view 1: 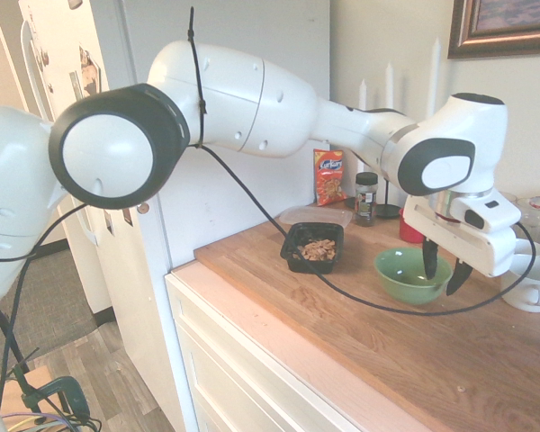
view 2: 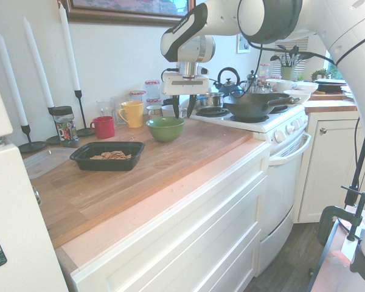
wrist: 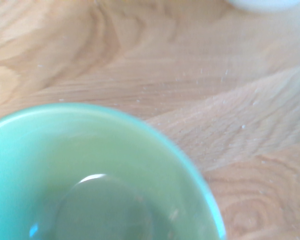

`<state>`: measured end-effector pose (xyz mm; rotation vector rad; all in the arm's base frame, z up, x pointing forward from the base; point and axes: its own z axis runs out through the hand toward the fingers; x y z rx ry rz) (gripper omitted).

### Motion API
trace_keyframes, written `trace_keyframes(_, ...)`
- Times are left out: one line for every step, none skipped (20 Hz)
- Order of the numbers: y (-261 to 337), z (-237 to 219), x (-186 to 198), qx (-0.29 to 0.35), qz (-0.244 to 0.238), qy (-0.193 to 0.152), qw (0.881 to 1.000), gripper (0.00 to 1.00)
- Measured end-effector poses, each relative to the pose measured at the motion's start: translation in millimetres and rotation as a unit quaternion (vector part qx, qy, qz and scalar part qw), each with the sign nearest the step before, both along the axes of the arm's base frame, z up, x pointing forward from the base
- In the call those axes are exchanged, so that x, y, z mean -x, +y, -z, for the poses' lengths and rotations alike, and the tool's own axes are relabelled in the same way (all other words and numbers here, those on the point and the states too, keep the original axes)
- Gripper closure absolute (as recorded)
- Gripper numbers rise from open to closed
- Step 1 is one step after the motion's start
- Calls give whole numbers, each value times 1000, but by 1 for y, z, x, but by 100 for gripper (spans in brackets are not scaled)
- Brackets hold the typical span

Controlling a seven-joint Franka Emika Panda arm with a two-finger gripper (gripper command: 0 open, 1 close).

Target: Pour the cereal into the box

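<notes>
Cereal in box; pincer above green bowl.

Left to right in the first exterior view: orange snack bag upright at the wall; black box on the wooden worktop, the cereal heaped inside; spice jar behind; green bowl near the box, empty in the wrist view; pincer pointing down over the bowl's far side, fingers apart, holding nothing.

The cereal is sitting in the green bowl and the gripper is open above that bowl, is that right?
Not quite. The cereal is in the black box, as the first exterior view shows; the green bowl looks empty in the wrist view. The gripper is indeed open above that bowl.
</notes>
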<state>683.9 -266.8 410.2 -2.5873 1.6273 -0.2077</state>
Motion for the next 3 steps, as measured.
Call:
trace_keyframes(8, -6, 3, 9, -1, -1, 1000, 0)
trace_keyframes(14, -12, 7, 17, -2, -2, 1000, 0)
trace_keyframes(18, -17, 11, 25, -2, -2, 1000, 0)
